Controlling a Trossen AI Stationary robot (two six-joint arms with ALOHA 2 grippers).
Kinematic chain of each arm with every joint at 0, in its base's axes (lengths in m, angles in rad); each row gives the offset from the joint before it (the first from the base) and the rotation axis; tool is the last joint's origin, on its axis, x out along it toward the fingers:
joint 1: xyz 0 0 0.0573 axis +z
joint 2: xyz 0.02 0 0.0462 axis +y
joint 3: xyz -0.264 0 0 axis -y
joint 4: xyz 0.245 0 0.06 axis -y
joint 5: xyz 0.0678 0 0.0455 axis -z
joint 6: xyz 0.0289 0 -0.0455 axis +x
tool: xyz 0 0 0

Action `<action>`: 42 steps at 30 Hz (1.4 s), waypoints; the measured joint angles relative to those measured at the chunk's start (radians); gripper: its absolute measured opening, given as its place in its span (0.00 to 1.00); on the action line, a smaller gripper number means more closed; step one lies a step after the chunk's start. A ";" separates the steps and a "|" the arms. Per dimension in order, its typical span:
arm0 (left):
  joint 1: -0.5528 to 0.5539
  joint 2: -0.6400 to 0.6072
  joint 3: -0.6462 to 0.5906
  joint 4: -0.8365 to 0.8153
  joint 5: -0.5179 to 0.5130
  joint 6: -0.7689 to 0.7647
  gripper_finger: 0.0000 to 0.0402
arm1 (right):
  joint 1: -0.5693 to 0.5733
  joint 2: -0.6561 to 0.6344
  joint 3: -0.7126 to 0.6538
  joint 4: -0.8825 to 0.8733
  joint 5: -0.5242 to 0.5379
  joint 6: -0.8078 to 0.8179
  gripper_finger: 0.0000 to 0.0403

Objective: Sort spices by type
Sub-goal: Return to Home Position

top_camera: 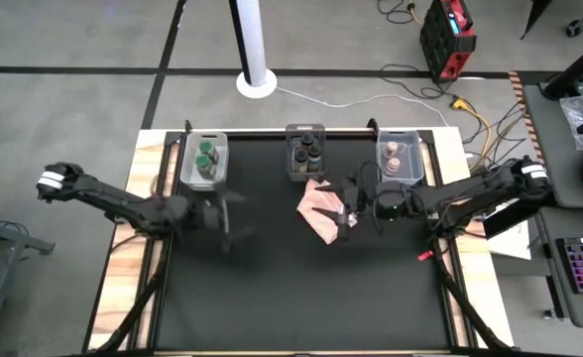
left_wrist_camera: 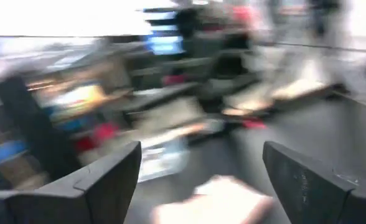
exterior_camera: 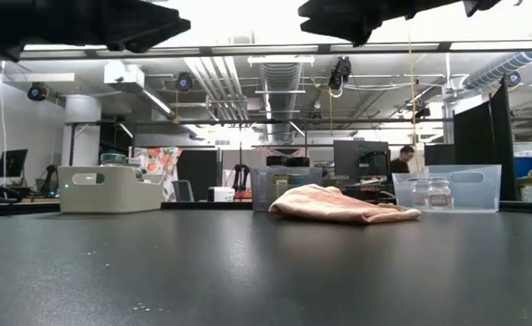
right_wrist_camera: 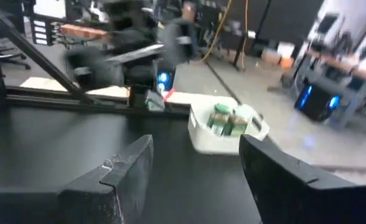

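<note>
Beyond pink cloth (top_camera: 317,204): green-lidded jars (top_camera: 204,159) in white bin (top_camera: 224,165), dark-lidded jars (top_camera: 306,152) in middle bin (top_camera: 290,149), tan-lidded jars (top_camera: 393,159) in clear bin (top_camera: 416,159). Left gripper (top_camera: 234,216) apart from cloth, right gripper (top_camera: 346,208) over its edge; both sets of fingers spread, empty.

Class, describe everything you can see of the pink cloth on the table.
The pink cloth is soft, pinkish-tan fabric, crumpled into a low folded heap. It lies on the black table mat, close in front of the middle bin. Nothing grips it; the open right gripper hangs high above its edge.

Black table (top_camera: 301,297) bears three bins (top_camera: 205,137) and cloth (top_camera: 321,206).
</note>
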 joint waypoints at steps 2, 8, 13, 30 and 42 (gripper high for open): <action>0.038 -0.083 -0.026 -0.001 -0.104 0.002 0.80 | -0.001 0.005 0.000 0.038 -0.009 -0.058 0.56; 0.150 -0.352 -0.040 -0.247 -0.083 0.018 0.80 | -0.016 -0.074 -0.023 0.055 -0.099 -0.193 0.53; 0.197 -0.555 -0.040 -0.460 -0.080 0.008 0.80 | -0.034 -0.201 -0.110 0.054 -0.101 -0.217 0.51; 0.199 -0.846 -0.090 -0.621 -0.058 -0.057 0.80 | -0.049 -0.618 -0.361 0.009 -0.102 -0.229 0.41; 0.200 -0.963 -0.213 -0.590 -0.083 -0.119 0.80 | -0.049 -1.026 -0.550 -0.097 -0.113 -0.245 0.33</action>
